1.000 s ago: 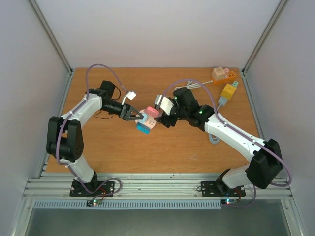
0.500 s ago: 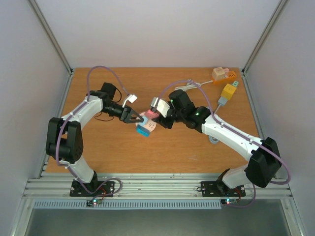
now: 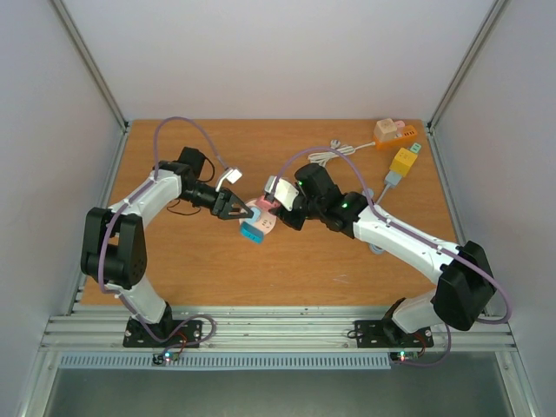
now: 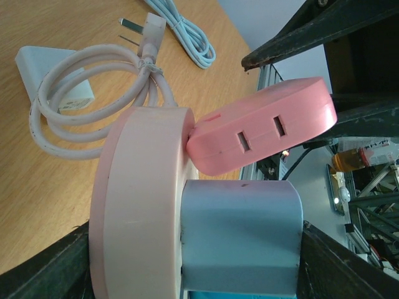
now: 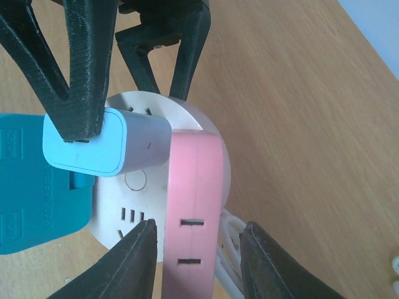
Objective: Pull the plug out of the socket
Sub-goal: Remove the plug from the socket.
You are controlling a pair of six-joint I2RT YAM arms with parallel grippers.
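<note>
A round pale socket (image 3: 265, 219) (image 4: 134, 205) (image 5: 140, 180) is held up over the table's middle. My left gripper (image 3: 238, 211) (image 4: 196, 265) is shut across it, one finger behind the disc and the other on the end of a light blue plug (image 4: 240, 233) (image 5: 106, 149). A pink plug (image 3: 264, 205) (image 4: 262, 134) (image 5: 193, 205) sits in the socket beside the blue one. My right gripper (image 3: 280, 212) (image 5: 202, 261) straddles the pink plug. A small gap shows on each side between its fingers (image 5: 134, 261) and the plug.
A coiled white cord (image 4: 93, 99) lies on the table beyond the socket, ending at a white adapter (image 4: 37, 62). An orange power strip (image 3: 393, 132) and a yellow one (image 3: 404, 161) lie at the back right, with a white cable (image 3: 334, 152) beside them.
My right gripper has stayed at the pink plug and its jaws have narrowed around it. The left gripper has kept its hold, shifting only slightly.
</note>
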